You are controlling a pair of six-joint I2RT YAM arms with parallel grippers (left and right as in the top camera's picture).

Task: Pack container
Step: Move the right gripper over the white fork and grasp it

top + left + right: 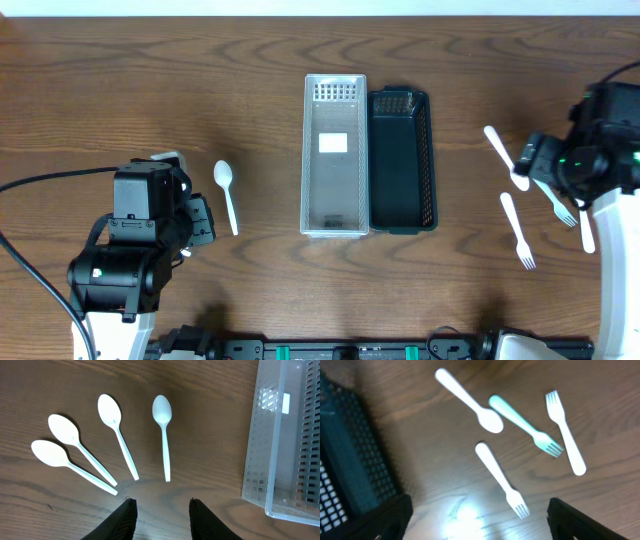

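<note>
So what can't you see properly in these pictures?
Overhead: the left arm covers three spoons that the left wrist view shows; only one spoon shows.
Overhead: the right arm hides one end of a fork.
Right wrist: blurry, so fine detail on the forks is lost; the dark basket is cut off by the left edge.
Left wrist: the clear container runs off the right edge.

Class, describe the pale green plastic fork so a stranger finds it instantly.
Start at the dark mesh basket; white plastic cutlery lies beside it. The pale green plastic fork lies between a white spoon and a white fork, the only tinted piece.
</note>
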